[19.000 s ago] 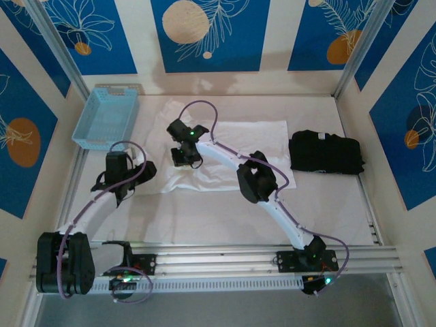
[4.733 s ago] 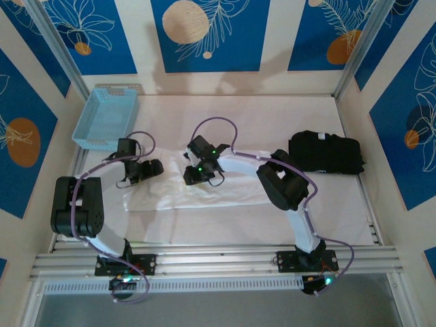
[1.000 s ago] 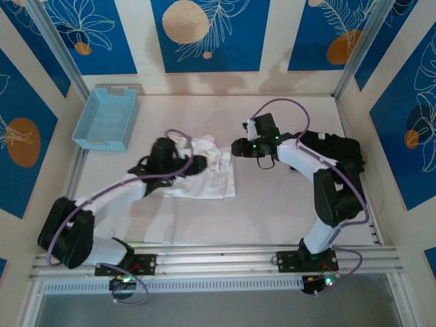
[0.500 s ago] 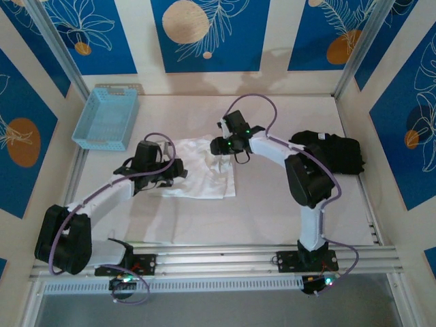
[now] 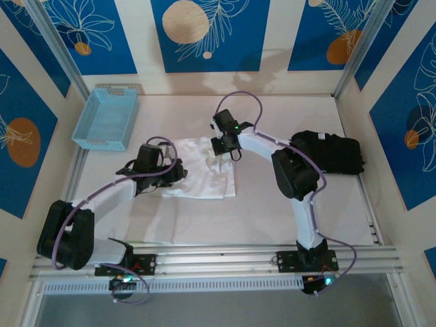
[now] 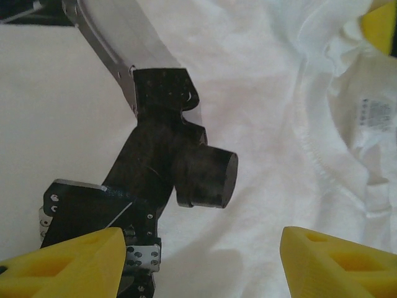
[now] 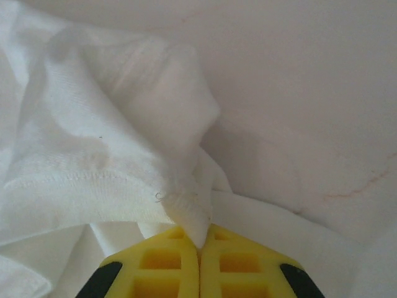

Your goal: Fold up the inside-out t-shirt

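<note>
The inside-out t-shirt (image 5: 204,176) lies folded in a slightly wrinkled white rectangle left of the table's middle. My right gripper (image 5: 221,146) sits at the shirt's upper right edge. In the right wrist view the right gripper (image 7: 200,241) is shut, with a bunched fold of the t-shirt (image 7: 111,155) pinched between its yellow fingertips. My left gripper (image 5: 176,170) rests over the shirt's left side. In the left wrist view the left gripper (image 6: 201,264) is open above flat white cloth, nothing between the fingers. The t-shirt's neckline and printed label (image 6: 374,115) show at right.
A light blue basket (image 5: 105,117) stands at the back left. A black folded garment (image 5: 325,151) lies at the right, under the right arm's reach. A black and grey arm link (image 6: 162,155) crosses the left wrist view. An aluminium rail (image 5: 218,259) runs along the near edge.
The right gripper has moved right from over the white cloth to the shirt's upper right edge and shut on a fold. The left gripper has moved slightly to the right and stayed open.
</note>
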You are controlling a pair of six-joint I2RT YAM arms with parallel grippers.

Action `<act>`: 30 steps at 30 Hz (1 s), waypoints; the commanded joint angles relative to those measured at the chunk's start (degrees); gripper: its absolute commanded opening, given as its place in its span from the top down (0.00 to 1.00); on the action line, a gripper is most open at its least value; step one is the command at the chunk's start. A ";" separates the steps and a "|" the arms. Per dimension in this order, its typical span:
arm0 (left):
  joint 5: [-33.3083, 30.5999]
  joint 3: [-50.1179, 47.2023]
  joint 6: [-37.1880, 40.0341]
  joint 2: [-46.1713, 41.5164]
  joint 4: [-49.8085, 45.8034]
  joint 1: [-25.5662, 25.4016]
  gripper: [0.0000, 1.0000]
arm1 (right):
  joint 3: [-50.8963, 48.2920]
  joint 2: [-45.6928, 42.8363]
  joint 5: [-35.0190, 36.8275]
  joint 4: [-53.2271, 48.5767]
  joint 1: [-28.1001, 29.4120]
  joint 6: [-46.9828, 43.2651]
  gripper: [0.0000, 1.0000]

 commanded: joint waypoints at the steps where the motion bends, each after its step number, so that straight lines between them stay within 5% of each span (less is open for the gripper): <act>1: 0.23 -0.50 1.62 1.05 0.08 0.36 0.33 | -2.98 -6.61 -1.38 -0.77 -2.10 -0.75 0.93; 11: -2.16 0.25 4.23 5.02 -0.04 0.36 0.33 | -3.55 -9.73 -10.50 -4.53 -5.35 2.23 0.91; 15: -1.19 0.38 4.18 5.32 0.11 0.36 0.33 | 1.04 -5.07 -8.82 -10.93 -7.56 3.93 0.80; 20: -1.27 -0.01 4.31 4.27 -0.10 0.37 0.33 | -3.69 -9.95 -7.97 -10.36 -9.55 4.50 0.69; 25: -1.52 0.03 4.57 3.85 -0.10 0.36 0.33 | -14.19 -17.07 -21.39 -2.53 -8.09 8.20 0.65; 30: -0.96 0.07 4.58 4.18 0.16 0.36 0.33 | -16.42 -15.37 -24.78 0.19 -6.77 11.40 0.65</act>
